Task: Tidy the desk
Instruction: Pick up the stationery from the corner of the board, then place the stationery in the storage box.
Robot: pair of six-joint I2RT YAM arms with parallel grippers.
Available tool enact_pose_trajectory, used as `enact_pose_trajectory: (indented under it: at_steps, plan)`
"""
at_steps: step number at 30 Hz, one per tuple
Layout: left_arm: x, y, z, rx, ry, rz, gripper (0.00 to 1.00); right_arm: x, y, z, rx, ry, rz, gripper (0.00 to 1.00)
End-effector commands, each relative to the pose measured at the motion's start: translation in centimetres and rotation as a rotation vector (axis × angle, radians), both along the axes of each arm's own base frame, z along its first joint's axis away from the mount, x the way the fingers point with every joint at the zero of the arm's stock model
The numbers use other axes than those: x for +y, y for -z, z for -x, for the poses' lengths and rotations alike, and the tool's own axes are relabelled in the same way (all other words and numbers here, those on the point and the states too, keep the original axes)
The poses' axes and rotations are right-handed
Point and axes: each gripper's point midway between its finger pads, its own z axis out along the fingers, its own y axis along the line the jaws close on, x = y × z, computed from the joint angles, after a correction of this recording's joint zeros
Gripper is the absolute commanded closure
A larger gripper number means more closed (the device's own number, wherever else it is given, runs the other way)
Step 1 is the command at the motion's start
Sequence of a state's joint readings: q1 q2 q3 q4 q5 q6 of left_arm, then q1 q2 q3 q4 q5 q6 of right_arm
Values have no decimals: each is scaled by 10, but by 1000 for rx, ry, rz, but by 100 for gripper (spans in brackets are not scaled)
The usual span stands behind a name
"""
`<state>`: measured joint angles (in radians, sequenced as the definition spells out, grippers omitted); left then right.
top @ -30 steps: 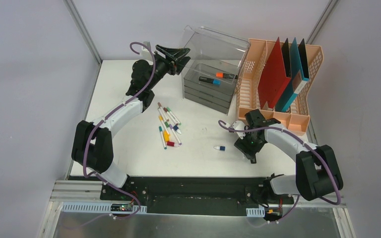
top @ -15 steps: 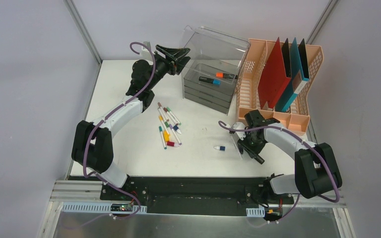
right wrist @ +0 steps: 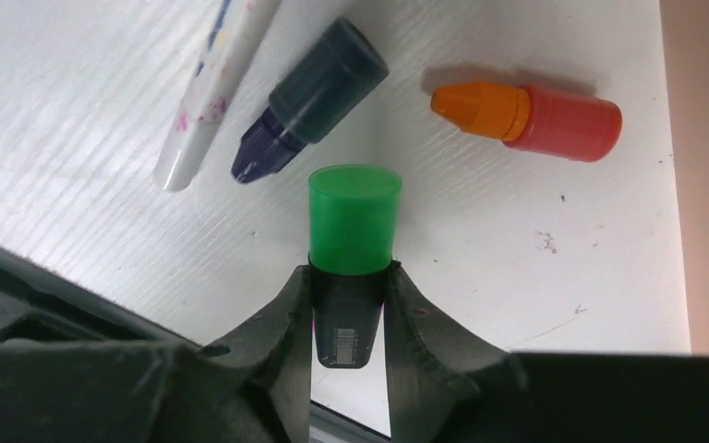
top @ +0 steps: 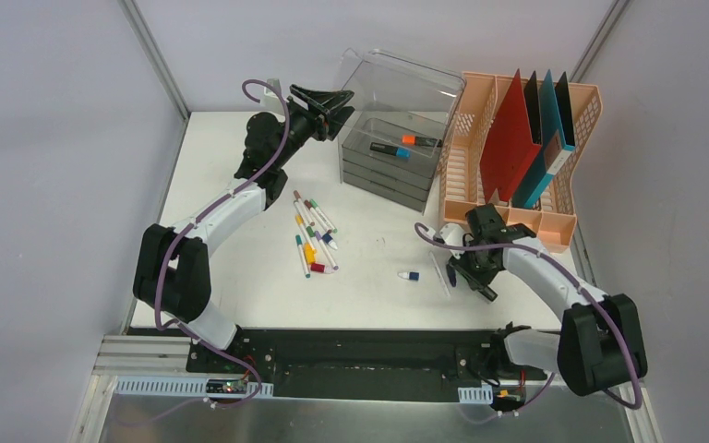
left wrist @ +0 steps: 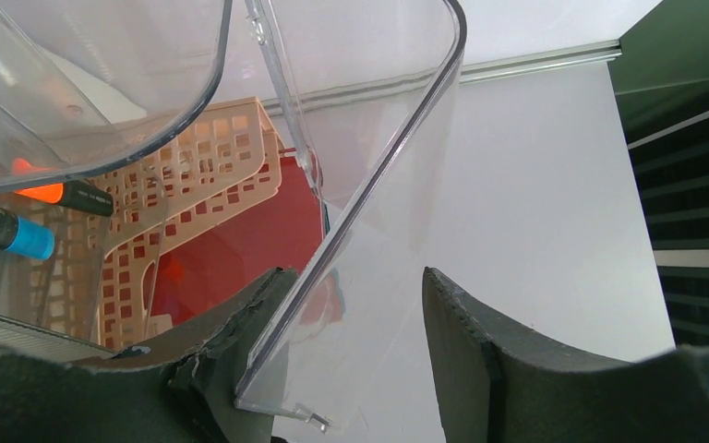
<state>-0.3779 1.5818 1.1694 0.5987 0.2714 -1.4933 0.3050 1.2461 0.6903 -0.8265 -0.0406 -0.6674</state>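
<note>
On the white desk [top: 369, 286], my right gripper [top: 482, 279] is low at the right, in front of the peach rack. In the right wrist view this gripper [right wrist: 349, 277] is shut on a green-capped marker [right wrist: 354, 217], both fingers pressed on its dark barrel. Just beyond it lie a dark marker [right wrist: 312, 97], an orange-and-red marker [right wrist: 535, 115] and a white pen [right wrist: 212, 83]. My left gripper [top: 332, 97] is raised at the back by the clear box's lifted lid [top: 404, 85]. The lid edge [left wrist: 378, 166] leans on one finger of that open gripper [left wrist: 355, 295]; the other finger stands apart.
A clear drawer box [top: 392, 152] holds an orange-capped marker [left wrist: 51, 192] and a blue-capped marker [left wrist: 18, 235]. A peach file rack [top: 466, 138] with red, teal and black folders stands at the back right. Several markers [top: 312, 235] lie mid-desk, and a small blue-capped piece [top: 410, 275] lies nearby.
My right gripper has closed on the green-capped marker, and its arm has swung a little to the right. The left arm and the lid have not moved.
</note>
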Motion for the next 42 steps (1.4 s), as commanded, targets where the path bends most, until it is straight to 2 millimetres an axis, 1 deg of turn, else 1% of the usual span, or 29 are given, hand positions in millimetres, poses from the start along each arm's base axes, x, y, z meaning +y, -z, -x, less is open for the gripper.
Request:
enact_pose_trajectory:
  at_steps: [1,5,10,13,15,19,22,23,28,33,38,40,42]
  plan:
    - [1,-30,10,-92,24,37,46,10,-29,2,-32,-91,-71,100]
    - [1,-31,10,-92,24,38,46,25,-58,3,-73,-199,-155,100]
    - [1,-31,10,-92,24,38,46,53,-95,0,-188,-384,-241,100]
    - [1,-31,9,-92,25,38,46,75,-110,-2,-235,-506,-246,100]
    - [1,-31,9,-92,24,37,46,90,-115,-8,-264,-575,-214,100]
    - [1,-32,10,-92,25,37,46,126,-126,-29,-352,-665,-121,100]
    - [1,-32,9,-89,24,31,46,150,-135,-46,-385,-667,-46,100]
    - [1,-32,9,-89,25,30,46,159,-142,-54,-416,-672,-14,100]
    - [0,-31,9,-84,29,26,46,198,-153,-83,-582,-746,145,100]
    - [-1,-31,8,-82,28,19,46,220,-170,-120,-751,-758,245,100]
    - [-1,-33,8,-83,28,18,46,245,-201,-150,-941,-760,259,100]
    - [-1,-35,9,-86,30,19,46,248,-211,-162,-996,-760,285,100]
    - [-1,-36,10,-86,30,20,46,246,-217,-176,-1037,-720,286,100]
